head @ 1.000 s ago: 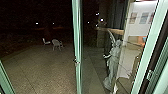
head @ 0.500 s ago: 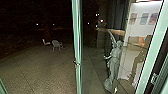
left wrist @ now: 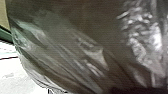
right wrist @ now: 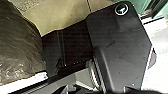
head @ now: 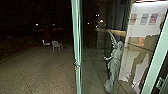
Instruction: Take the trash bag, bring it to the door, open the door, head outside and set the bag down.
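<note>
I judge I'm carrying the trash bag [left wrist: 72, 47] out past the door [head: 77, 45], needing room beside it, though I can't tell either hand's grip.

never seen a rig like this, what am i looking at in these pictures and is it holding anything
This is a wheeled robot with two arms. The head view comes from a camera high on it, looking at a green door frame, a dark paved yard with pale chairs, and a statue seen in the glass.

The other two come from cameras on its wrists. Both show a dark plastic trash bag, very close. The wide black plate is part of the robot. It is probably carrying the bag, but the grip itself can't be made out.
</note>
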Available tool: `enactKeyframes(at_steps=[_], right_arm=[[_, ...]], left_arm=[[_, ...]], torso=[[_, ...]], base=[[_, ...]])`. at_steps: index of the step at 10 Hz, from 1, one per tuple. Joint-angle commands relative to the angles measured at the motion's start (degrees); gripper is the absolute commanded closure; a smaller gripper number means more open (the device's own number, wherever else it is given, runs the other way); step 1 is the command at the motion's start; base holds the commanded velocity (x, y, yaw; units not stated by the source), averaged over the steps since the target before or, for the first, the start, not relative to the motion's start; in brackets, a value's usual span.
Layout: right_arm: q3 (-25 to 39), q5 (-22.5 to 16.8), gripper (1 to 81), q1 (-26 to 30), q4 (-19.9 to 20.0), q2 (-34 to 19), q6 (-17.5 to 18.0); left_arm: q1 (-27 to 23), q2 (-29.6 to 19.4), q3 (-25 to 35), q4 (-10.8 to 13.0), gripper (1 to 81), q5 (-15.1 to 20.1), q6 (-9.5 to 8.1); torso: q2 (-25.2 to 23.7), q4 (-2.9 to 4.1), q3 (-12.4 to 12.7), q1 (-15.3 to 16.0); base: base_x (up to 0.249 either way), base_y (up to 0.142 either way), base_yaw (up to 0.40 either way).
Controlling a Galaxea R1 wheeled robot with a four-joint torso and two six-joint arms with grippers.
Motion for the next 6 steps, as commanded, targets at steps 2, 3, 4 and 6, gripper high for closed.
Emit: enactKeyframes(at_steps=[2,3,4,6], right_arm=[[0.45,-2.6,1.0,3.02,0.06,0.5,-0.29],[0.45,-2.52,1.0,3.02,0.07,0.5,-0.29],[0.45,-2.6,1.0,3.02,0.06,0.5,-0.29],[0.45,-2.51,1.0,3.02,0.15,0.5,-0.29]], left_arm=[[-3.53,-0.27,-0.16,-0.46,81.1,2.83,0.19],[-3.62,-0.27,-0.16,-0.46,81.1,2.92,0.19],[-3.62,-0.27,-0.16,-0.46,81.1,2.84,0.19],[-3.62,-0.35,-0.16,-0.46,81.1,2.83,0.19]], torso=[[0.02,0.0,-0.02,0.06],[-0.04,0.0,0.02,0.01],[-0.06,0.0,0.02,0.01],[-0.02,0.0,0.0,0.03]], base=[[0.085,0.0,0.0],[0.085,0.0,0.0],[0.085,0.0,0.0],[0.085,0.0,0.0]])
